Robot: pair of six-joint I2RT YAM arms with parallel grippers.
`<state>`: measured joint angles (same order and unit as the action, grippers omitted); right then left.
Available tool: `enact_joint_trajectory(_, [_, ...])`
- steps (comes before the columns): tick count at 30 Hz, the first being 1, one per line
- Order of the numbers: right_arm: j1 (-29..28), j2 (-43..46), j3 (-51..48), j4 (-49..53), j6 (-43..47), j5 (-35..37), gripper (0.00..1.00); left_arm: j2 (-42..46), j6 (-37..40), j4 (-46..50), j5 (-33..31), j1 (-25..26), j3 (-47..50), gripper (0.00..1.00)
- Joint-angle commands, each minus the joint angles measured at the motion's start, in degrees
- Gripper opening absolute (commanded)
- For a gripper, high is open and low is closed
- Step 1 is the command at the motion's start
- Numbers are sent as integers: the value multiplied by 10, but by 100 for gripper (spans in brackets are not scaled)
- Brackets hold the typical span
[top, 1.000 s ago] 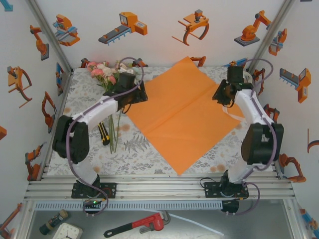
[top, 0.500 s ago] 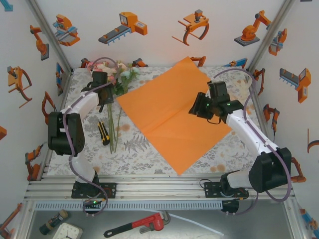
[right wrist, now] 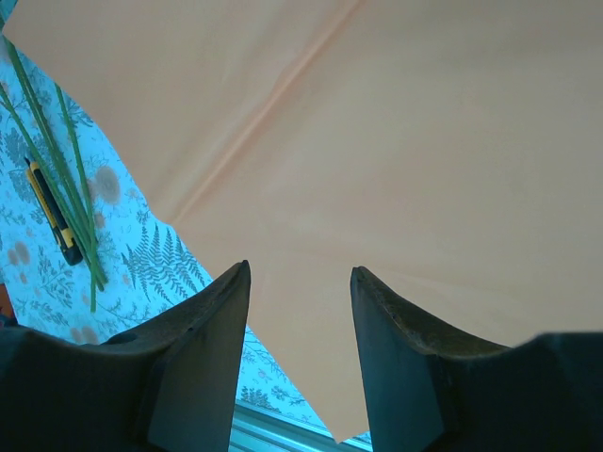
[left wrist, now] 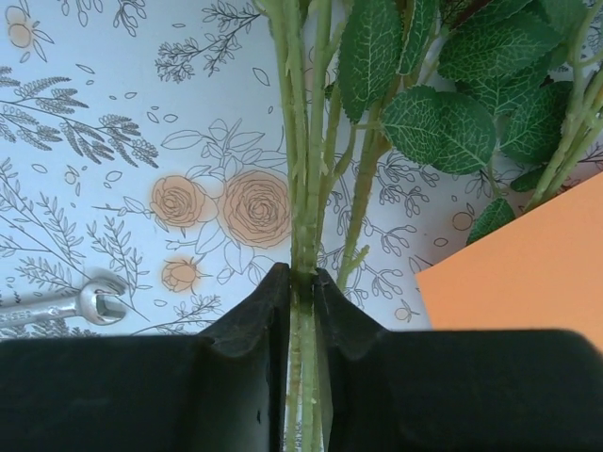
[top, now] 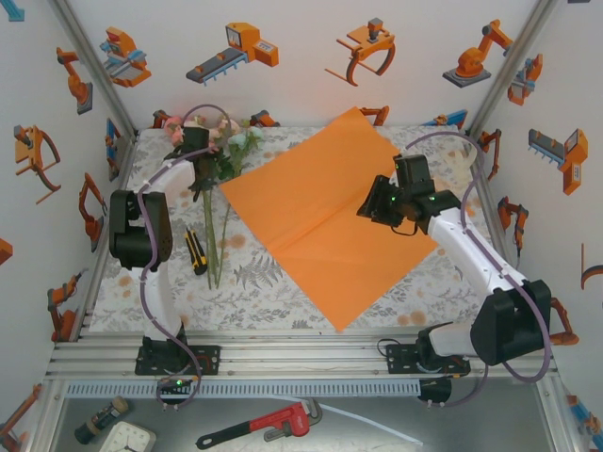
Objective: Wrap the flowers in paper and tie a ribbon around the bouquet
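Left gripper [left wrist: 301, 280]: jaws pinched nearly together on the thin green stems, just below the leaves.
Flowers [top: 222, 141]: far-left of the table, blooms toward the back wall, stems trailing toward the near edge.
Paper [top: 330, 221]: flat, mid-table, left corner just beside the leaves.
Right gripper [right wrist: 300, 282]: jaws apart, empty, hovering above the paper.
Risk, grip: stems slender and slick; a stem outside the pinch may drop on lifting.
Risk, paper: dragged leaves may crumple or shift the corner.
Risk, clutter: utility knife [top: 195, 252] beside the stems may snag them.
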<state>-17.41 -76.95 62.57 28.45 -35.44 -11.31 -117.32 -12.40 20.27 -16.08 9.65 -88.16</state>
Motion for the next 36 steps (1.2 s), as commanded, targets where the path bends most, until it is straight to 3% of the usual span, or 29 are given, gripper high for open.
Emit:
enact_joint_trajectory(1, [-2, 14, -2, -4, -11, 4, 46, -2, 14, 16, -4, -4, -17, 15])
enact_joint_trajectory(5, [-1, 13, 0, -2, -14, 4, 46, 26, 16, 19, 8, -4, -16, 0])
enact_joint_trajectory(15, [-1, 15, 5, -1, -24, 2, 45, 163, -29, 65, 97, -4, -26, 0])
enact_joint_trajectory(19, [-1, 18, 10, -1, -31, -5, 45, 203, -57, 94, 160, -2, -53, 0])
enact_joint_trajectory(23, [-2, 25, 19, 4, -43, -8, 45, 208, -107, 103, 194, 30, -95, 0])
enact_joint_trajectory(29, [2, 53, 43, 110, -71, 78, 46, 110, -161, 54, 169, 148, -201, 0])
enact_joint_trajectory(36, [17, 124, 6, 169, -65, 94, 47, -130, -247, 25, 143, 240, -453, 0])
